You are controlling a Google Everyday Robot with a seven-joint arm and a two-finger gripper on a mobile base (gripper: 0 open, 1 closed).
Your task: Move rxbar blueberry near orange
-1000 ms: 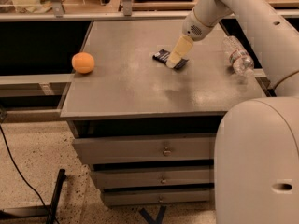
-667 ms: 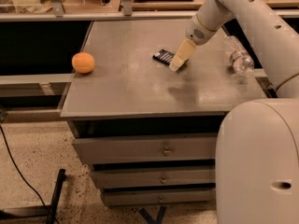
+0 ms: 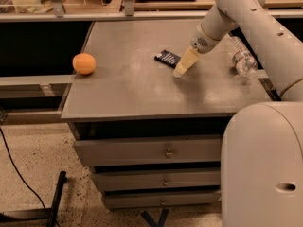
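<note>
The rxbar blueberry [image 3: 167, 58] lies flat on the grey cabinet top [image 3: 142, 89], a dark wrapper near the middle back. The orange [image 3: 84, 63] sits at the top's left edge, well apart from the bar. My gripper [image 3: 182, 68] comes down from the upper right with its cream-coloured tip at the table over the bar's right end, which it hides.
A clear plastic water bottle [image 3: 241, 58] lies on its side near the right edge. Drawers [image 3: 165, 152] are below the top. My white base [image 3: 265, 164] fills the lower right. Shelving stands behind the cabinet.
The gripper has shifted slightly right and down around the bar's right end. The bar, orange and bottle have not moved.
</note>
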